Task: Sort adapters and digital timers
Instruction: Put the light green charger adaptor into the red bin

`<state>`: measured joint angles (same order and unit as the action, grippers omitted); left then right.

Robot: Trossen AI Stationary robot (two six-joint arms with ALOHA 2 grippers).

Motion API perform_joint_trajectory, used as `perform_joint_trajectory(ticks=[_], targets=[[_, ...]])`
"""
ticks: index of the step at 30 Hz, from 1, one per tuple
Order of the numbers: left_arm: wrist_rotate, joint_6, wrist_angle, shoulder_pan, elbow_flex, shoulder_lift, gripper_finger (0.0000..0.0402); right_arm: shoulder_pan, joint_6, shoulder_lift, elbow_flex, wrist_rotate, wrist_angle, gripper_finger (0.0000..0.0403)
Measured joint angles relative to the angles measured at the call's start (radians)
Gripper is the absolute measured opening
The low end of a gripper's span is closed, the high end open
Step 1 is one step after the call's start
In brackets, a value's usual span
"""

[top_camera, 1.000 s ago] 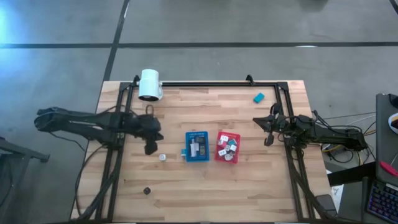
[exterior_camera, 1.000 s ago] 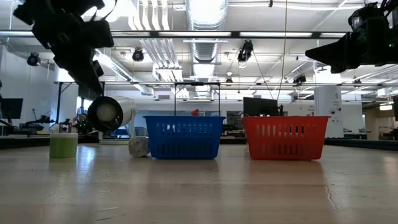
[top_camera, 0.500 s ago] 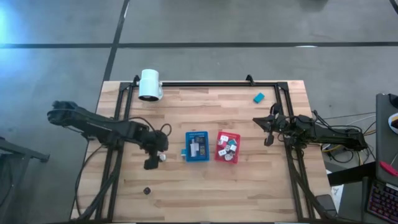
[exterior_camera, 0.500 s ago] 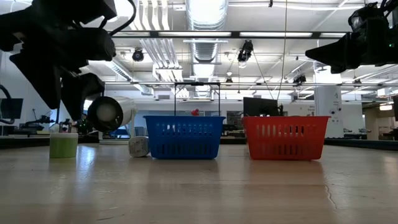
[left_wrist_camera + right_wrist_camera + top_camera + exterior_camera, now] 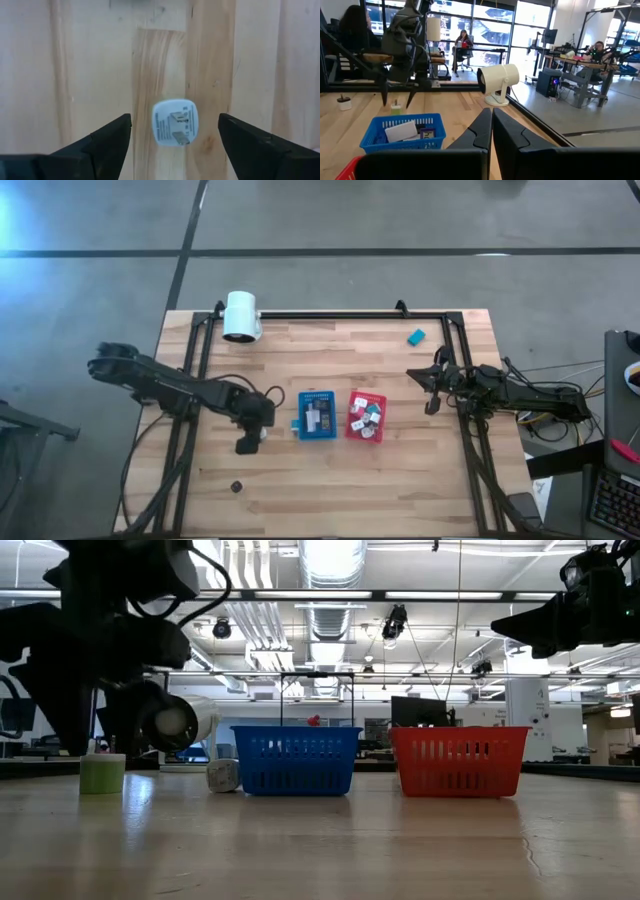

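A white adapter [image 5: 175, 122] lies on the wooden table, its prong face up, just left of the blue basket [image 5: 317, 416]. My left gripper [image 5: 175, 136] hangs over the adapter [image 5: 262, 433], pointing down and open, one finger on either side with a gap to each. The blue basket holds timers and the red basket [image 5: 366, 416] holds several adapters. A teal timer [image 5: 416, 336] lies flat at the far right. My right gripper [image 5: 491, 125] waits shut and empty above the table's right side [image 5: 432, 402].
A big white cylinder [image 5: 240, 315] stands at the far left corner. A small round piece [image 5: 237, 487] sits near the front edge. A black frame [image 5: 330, 314] runs along the far edge and down both sides. People sit in the room beyond the table.
My left gripper has gone down and a little toward the table's near edge, over the loose adapter, and has opened. The adapter has stayed where it lay.
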<state>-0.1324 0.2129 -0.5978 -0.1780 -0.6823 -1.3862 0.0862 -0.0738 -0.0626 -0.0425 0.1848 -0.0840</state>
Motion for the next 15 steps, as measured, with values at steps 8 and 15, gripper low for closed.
perform_joint_trajectory(ticks=[8,15], targets=[[-0.003,-0.036,0.044,-0.003,0.0,-0.059,0.0295,0.0,0.003,0.0,0.0,0.0,0.0,0.0008],[-0.006,-0.062,0.044,-0.006,0.0,-0.083,0.0203,0.0,0.003,0.0,0.0,0.0,0.0,0.0008]])
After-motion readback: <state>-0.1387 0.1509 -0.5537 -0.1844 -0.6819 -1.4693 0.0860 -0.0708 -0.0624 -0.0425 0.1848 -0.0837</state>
